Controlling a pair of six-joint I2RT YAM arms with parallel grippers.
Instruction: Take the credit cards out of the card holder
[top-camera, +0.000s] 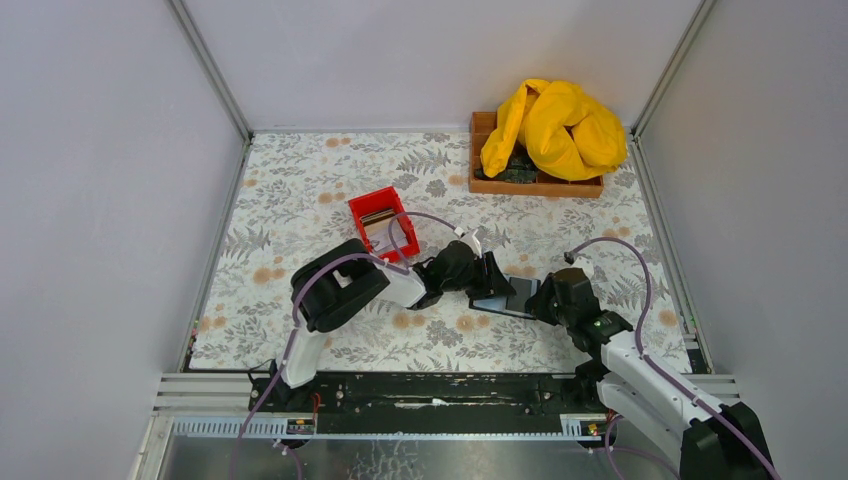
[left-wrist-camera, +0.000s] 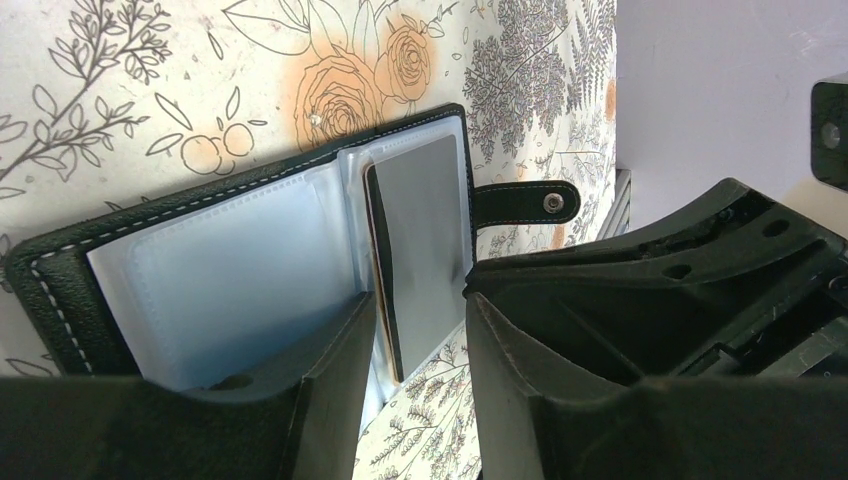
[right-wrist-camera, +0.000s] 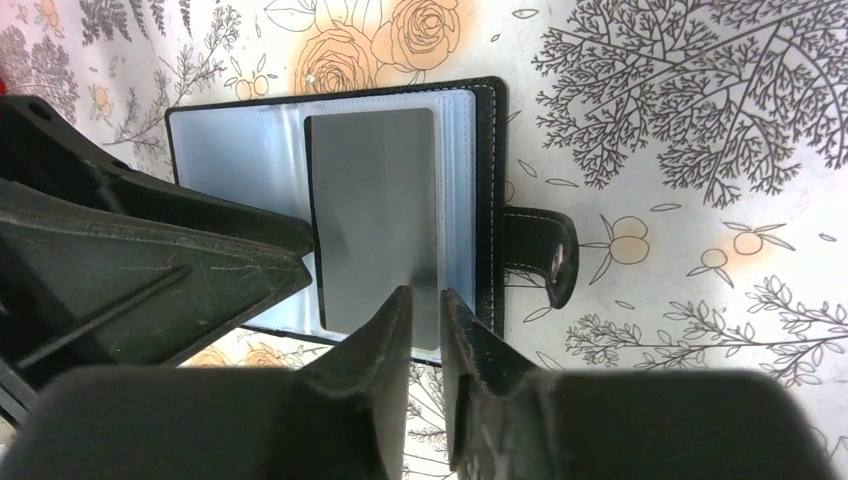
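The card holder (top-camera: 508, 297) lies open on the floral mat between my two grippers, its clear sleeves facing up (left-wrist-camera: 230, 270) (right-wrist-camera: 230, 150). A grey card (left-wrist-camera: 420, 220) (right-wrist-camera: 370, 210) sits in the right-hand sleeve, with a thin tan edge (left-wrist-camera: 374, 270) of another card beside it. My left gripper (top-camera: 492, 278) (left-wrist-camera: 420, 315) is open at the holder's left part, one finger (left-wrist-camera: 330, 370) on the sleeves. My right gripper (top-camera: 540, 297) (right-wrist-camera: 425, 295) is open by a narrow gap, its tips at the grey card's near edge.
A small red bin (top-camera: 364, 204) with cards in it stands behind the left arm. A brown wooden tray (top-camera: 535, 186) with a yellow cloth (top-camera: 555, 125) is at the back right. The holder's snap strap (right-wrist-camera: 540, 250) points right. Walls enclose the mat.
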